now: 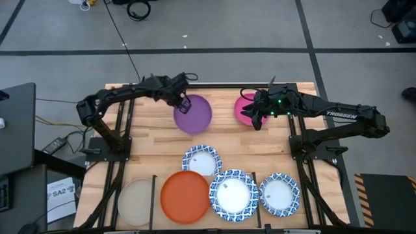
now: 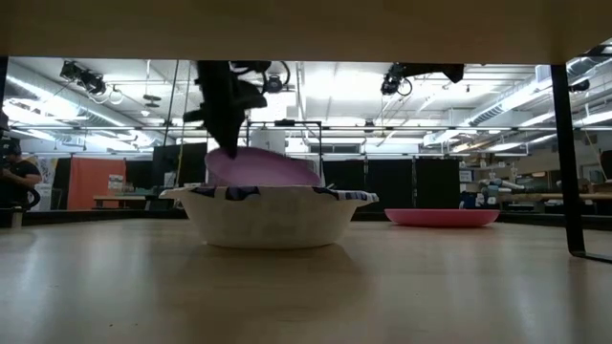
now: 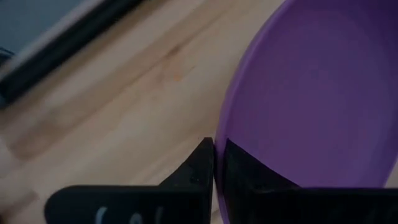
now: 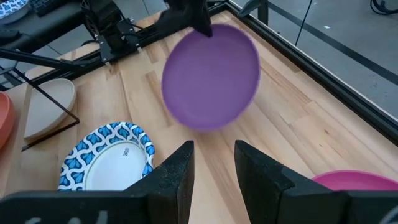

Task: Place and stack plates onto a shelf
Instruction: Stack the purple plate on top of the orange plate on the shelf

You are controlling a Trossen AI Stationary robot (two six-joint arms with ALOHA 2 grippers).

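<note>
Left jaws (image 1: 184, 103) pinching 1 purple plate (image 1: 195, 115)

The plate (image 1: 194, 114) nearest the black left arm was solid purple, and the one (image 1: 245, 108) beside the right arm was magenta. On the light-wood shelf (image 1: 156, 144) lay an orange plate and a white-centred plate with a blue patterned rim; on the table lay a pale beige plate (image 1: 137, 203) and two more blue-rimmed plates.
</note>
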